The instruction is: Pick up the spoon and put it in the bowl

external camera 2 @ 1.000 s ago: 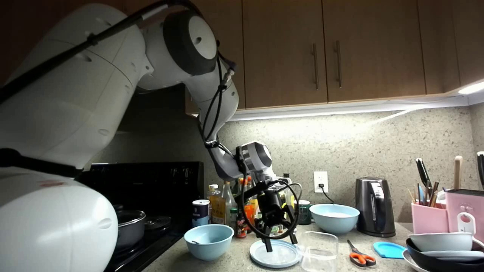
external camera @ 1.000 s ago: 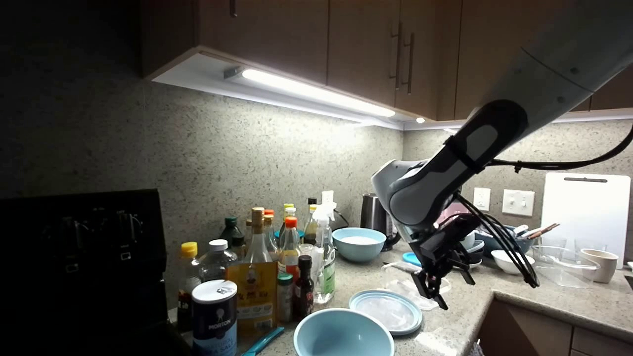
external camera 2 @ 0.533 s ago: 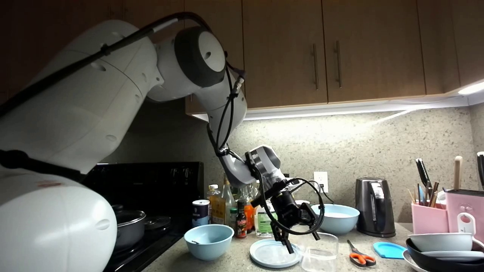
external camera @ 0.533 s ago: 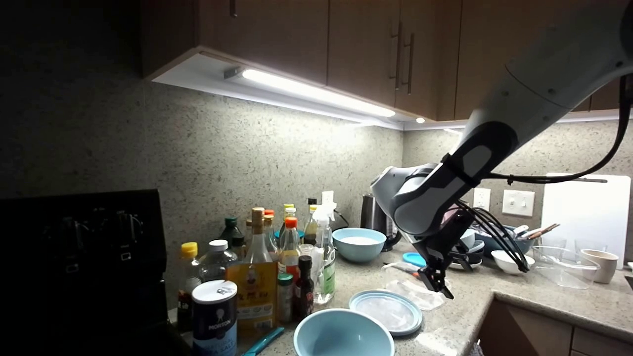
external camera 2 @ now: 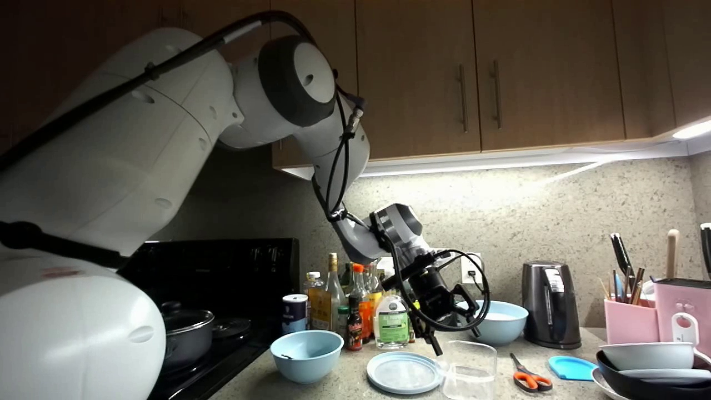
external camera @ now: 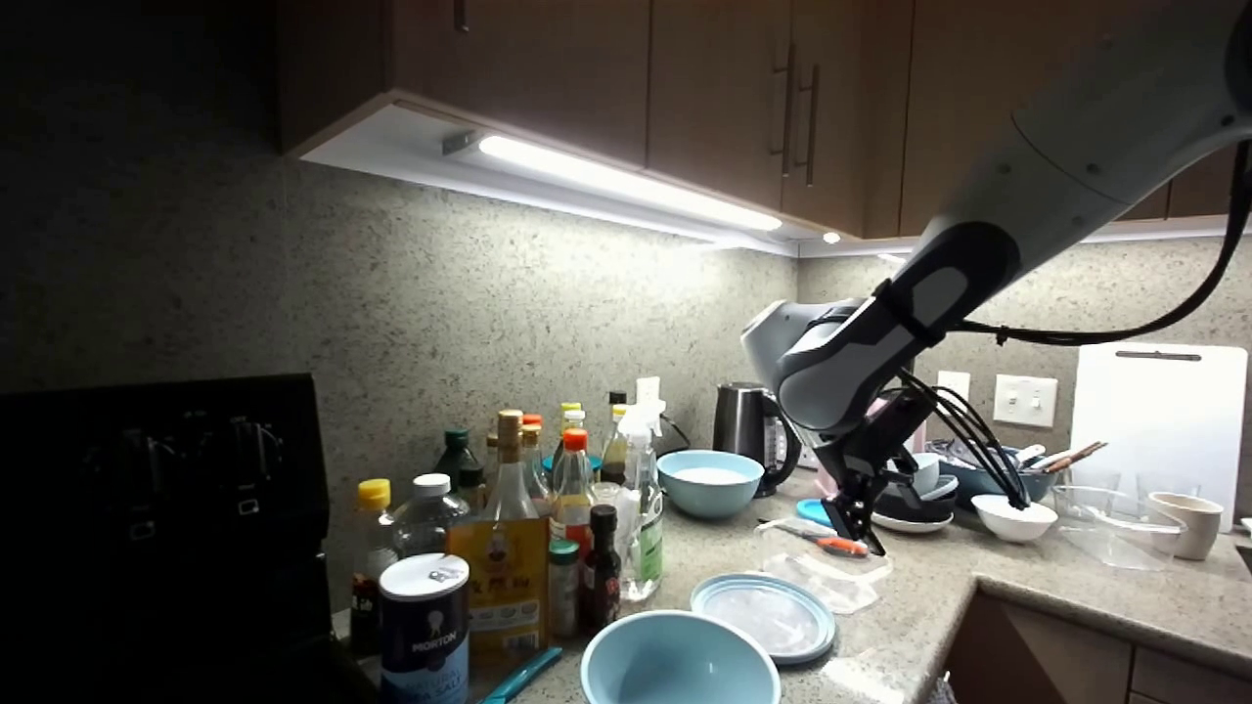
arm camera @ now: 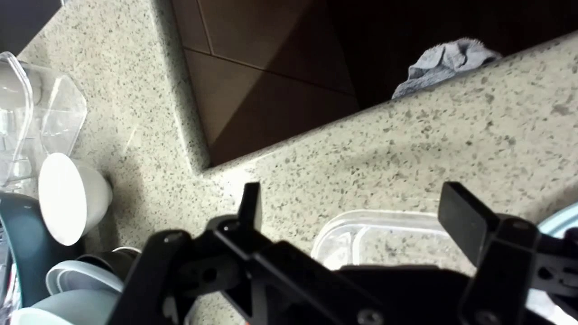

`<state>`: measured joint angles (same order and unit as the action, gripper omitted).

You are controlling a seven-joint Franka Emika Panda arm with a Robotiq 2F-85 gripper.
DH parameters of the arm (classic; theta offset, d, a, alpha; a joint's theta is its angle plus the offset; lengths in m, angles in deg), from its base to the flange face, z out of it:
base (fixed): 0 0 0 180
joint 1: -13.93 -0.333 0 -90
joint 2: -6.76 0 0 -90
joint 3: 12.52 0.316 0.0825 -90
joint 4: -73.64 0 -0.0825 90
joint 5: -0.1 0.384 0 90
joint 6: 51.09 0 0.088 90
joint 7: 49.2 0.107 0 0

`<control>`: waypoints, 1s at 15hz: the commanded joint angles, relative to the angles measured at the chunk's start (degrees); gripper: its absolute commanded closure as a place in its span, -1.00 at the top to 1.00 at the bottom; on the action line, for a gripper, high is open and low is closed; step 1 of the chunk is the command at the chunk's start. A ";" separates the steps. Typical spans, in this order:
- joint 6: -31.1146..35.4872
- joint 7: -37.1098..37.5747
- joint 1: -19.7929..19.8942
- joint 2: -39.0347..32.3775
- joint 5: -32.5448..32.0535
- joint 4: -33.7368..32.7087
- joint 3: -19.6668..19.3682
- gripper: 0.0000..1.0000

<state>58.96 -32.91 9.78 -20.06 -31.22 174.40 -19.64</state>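
Note:
My gripper [arm camera: 351, 198] is open over the counter, its black fingers [arm camera: 467, 221] far apart with nothing between them. In an exterior view the gripper [external camera 2: 456, 342] hangs above a clear plastic container [external camera 2: 469, 369]. The bowl [external camera: 680, 665], pale blue and wide, stands at the near end of the counter; the bowl [external camera 2: 307, 358] is well to the left of the gripper in an exterior view. A small dark mark shows on its inside wall, too small to identify. No spoon can be made out in these frames.
A round pale-blue lid [external camera 2: 404, 373] lies between bowl and container. Orange-handled scissors [external camera 2: 532, 380], a second blue bowl [external camera 2: 494, 322] with white contents and a kettle [external camera 2: 551, 305] stand beyond. Bottles [external camera: 548, 548] line the wall. The counter's inner corner [arm camera: 203, 169] drops to cabinets.
The arm has swung to the right in one exterior view, away from over the lid, and rises slightly in the last half second. The gripper stays open; the objects have not moved.

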 commanded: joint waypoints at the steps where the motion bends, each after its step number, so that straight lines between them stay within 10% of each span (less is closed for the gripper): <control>1: 1.34 -1.22 3.84 0.43 6.46 -4.70 0.36 1.00; 15: -0.71 -2.91 6.11 -9.14 18.52 -20.98 1.03 1.00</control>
<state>59.61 -33.69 14.83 -24.89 -15.87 160.31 -19.23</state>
